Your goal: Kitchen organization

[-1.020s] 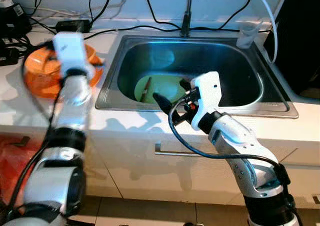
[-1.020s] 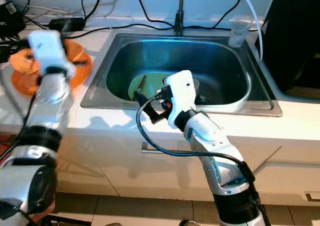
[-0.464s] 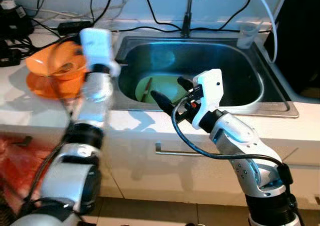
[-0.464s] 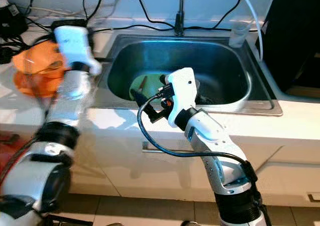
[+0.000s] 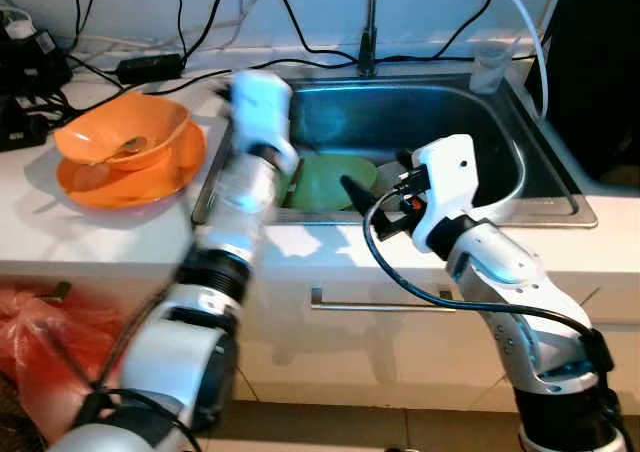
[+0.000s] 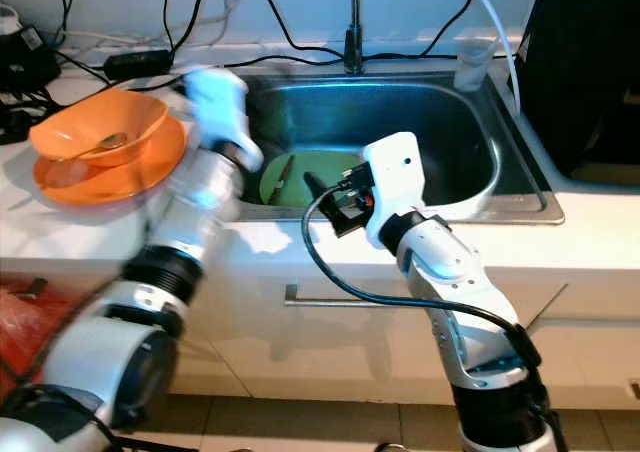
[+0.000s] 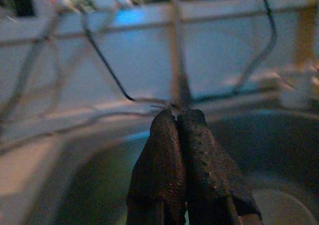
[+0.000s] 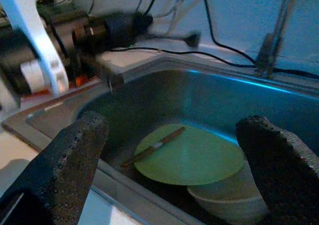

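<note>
Cables (image 5: pixel 300 27): black, draped along the white wall behind the sink — several cross near the faucet.
Faucet (image 5: pixel 370 17): a thin metal stem, upright at the sink's back edge.
White hose (image 5: pixel 525 17): arcs down at the far right.
Power adapter (image 5: pixel 150 67): black, on the table near the wall.
Red bag (image 5: pixel 35 357): low at the left, below the table — crumpled.
Drawer handle (image 5: pixel 385 300): a metal bar on the white cabinet front.

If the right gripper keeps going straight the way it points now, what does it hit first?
Most likely the wall behind the sink: the right gripper, fingers wide open, points level, above the green plate in the sink with the brown stick on it. The pale bowl sits alongside; depth is unclear.
</note>
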You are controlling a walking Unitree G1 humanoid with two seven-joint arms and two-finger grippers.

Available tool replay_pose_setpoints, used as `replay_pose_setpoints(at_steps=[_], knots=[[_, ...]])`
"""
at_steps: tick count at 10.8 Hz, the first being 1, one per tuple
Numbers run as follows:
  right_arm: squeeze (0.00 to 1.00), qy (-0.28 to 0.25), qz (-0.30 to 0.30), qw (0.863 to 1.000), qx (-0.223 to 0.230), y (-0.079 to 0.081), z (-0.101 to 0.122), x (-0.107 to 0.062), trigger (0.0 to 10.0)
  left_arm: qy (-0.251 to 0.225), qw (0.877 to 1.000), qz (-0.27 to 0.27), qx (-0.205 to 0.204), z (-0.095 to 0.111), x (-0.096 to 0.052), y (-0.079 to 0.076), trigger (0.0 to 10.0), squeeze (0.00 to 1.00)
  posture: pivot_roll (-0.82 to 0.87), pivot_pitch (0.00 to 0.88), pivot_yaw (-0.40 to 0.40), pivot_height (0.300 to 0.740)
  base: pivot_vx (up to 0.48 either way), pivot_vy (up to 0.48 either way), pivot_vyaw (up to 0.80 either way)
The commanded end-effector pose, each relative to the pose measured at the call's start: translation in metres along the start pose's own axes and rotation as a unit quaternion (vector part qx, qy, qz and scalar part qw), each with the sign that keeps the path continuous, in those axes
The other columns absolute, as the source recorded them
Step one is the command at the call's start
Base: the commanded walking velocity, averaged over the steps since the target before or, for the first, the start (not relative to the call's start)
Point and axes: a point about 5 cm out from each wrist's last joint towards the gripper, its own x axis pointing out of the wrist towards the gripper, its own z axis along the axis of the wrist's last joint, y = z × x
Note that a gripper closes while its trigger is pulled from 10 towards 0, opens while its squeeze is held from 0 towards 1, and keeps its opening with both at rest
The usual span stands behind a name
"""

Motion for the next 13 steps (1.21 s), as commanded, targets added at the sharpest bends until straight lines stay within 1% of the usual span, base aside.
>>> replay_pose_setpoints(at_steps=[1,3,4,5,6,7,8,9,10,11,13], knots=[[0.00,0.002,-0.015,1.000,-0.007,-0.003,0.002,-0.005,10.0,0.011,1.000,-0.010,-0.005,-0.002,0.001,-0.004,0.0,0.00,-0.16,0.000,0.124,0.740,0.000,0.000,0.00],[0.00,0.017,-0.035,0.999,-0.015,-0.008,0.002,-0.014,10.0,0.052,0.998,-0.021,-0.032,-0.017,-0.001,-0.018,0.2,0.00,-0.20,0.000,0.125,0.740,0.000,0.000,0.00],[0.00,0.027,-0.042,0.999,-0.022,-0.010,0.001,-0.016,10.0,0.070,0.997,-0.022,-0.037,-0.022,-0.001,-0.021,0.3,0.00,-0.20,0.000,0.123,0.740,0.000,0.000,0.00],[0.00,0.048,-0.060,0.996,-0.047,-0.016,0.001,-0.018,10.0,0.104,0.994,-0.027,-0.034,-0.031,-0.002,-0.026,1.3,0.00,-0.21,0.000,0.121,0.740,0.000,0.000,0.00],[0.00,0.052,-0.066,0.995,-0.047,-0.018,0.000,-0.017,10.0,0.110,0.993,-0.026,-0.043,-0.033,-0.004,-0.027,3.6,0.00,-0.21,0.000,0.124,0.740,0.000,0.000,0.00],[0.00,0.056,-0.070,0.995,-0.046,-0.019,-0.001,-0.017,10.0,0.117,0.992,-0.026,-0.041,-0.036,-0.005,-0.028,4.4,0.00,-0.22,0.000,0.128,0.740,0.000,0.000,0.00],[0.00,0.071,-0.083,0.993,-0.043,-0.021,-0.004,-0.021,10.0,0.144,0.988,-0.027,-0.037,-0.044,-0.008,-0.029,10.0,0.00,-0.24,0.000,0.132,0.740,0.000,0.000,0.00],[0.00,0.080,-0.085,0.992,-0.040,-0.021,-0.006,-0.023,10.0,0.161,0.986,-0.026,-0.040,-0.048,-0.009,-0.030,10.0,0.17,-0.24,0.000,0.130,0.740,0.000,0.000,0.00],[0.00,0.095,-0.084,0.991,-0.041,-0.020,-0.010,-0.026,10.0,0.183,0.982,-0.027,-0.039,-0.054,-0.011,-0.032,10.0,0.18,-0.24,0.000,0.127,0.740,0.000,0.000,0.00],[0.00,0.105,-0.082,0.990,-0.039,-0.020,-0.011,-0.027,10.0,0.191,0.980,-0.030,-0.041,-0.056,-0.013,-0.035,10.0,0.15,-0.25,0.000,0.121,0.740,0.000,0.000,0.00],[0.00,0.131,-0.076,0.988,-0.033,-0.020,-0.016,-0.029,10.0,0.201,0.978,-0.032,-0.043,-0.059,-0.015,-0.037,10.0,0.17,-0.25,0.000,0.118,0.740,0.000,0.000,0.00]])
